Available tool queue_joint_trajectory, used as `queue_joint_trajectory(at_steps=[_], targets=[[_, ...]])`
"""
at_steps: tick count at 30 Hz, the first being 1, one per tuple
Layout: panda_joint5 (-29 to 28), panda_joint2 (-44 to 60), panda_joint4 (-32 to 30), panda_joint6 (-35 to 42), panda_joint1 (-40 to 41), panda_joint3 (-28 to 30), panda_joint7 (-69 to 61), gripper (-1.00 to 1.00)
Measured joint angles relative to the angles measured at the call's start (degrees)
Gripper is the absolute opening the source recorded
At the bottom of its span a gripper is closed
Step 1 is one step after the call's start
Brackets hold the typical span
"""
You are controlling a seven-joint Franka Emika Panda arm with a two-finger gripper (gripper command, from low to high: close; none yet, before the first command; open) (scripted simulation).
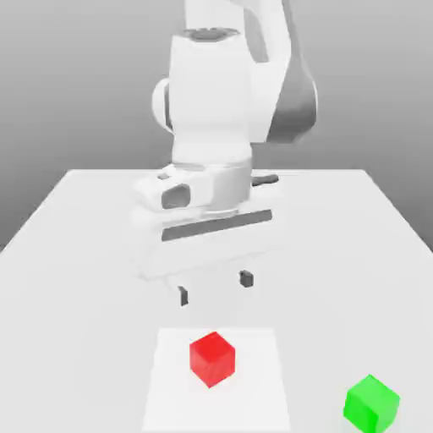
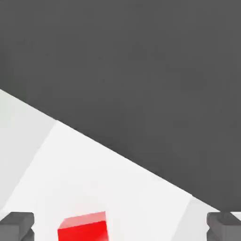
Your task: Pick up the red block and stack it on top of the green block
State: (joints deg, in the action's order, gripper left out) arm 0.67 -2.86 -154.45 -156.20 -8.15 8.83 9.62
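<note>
The red block (image 1: 211,358) rests on a lighter square patch of the white table (image 1: 76,254), near the front. To its right in the exterior view, nearer the front corner, sits the green block (image 1: 371,403). My gripper (image 1: 215,287) hangs above the table just behind the red block, open, with its two dark fingertips (image 1: 183,296) spread wide and nothing between them. In the hand view the red block (image 2: 84,227) lies between the two fingertips (image 2: 17,224), closer to one of them, and my gripper (image 2: 120,226) is well apart from it.
The white arm (image 1: 224,93) rises behind the gripper at the table's back middle. A lighter square patch (image 1: 169,397) marks the table under the red block. Beyond the table edge the hand view shows dark floor (image 2: 141,70).
</note>
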Motion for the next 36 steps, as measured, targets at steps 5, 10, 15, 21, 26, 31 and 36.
queue_joint_trajectory(at_steps=[5,10,15,21,26,31,36], targets=[[3.50,10.39,-1.60,-7.43,0.85,-1.56,-6.48,0.00],[6.29,17.83,-0.61,-13.72,2.84,-4.20,-8.64,-1.00],[6.39,18.45,-0.52,-14.15,3.10,-4.48,-8.71,-1.00],[2.04,8.70,-1.98,-5.91,2.01,-2.37,-5.54,-1.00],[-0.34,7.78,4.07,1.00,-3.18,-5.02,-2.16,-1.00],[-1.30,12.02,14.33,6.99,-8.91,-9.79,1.09,-1.00],[-2.52,19.19,20.20,5.73,-12.69,-12.19,3.35,-1.00]])
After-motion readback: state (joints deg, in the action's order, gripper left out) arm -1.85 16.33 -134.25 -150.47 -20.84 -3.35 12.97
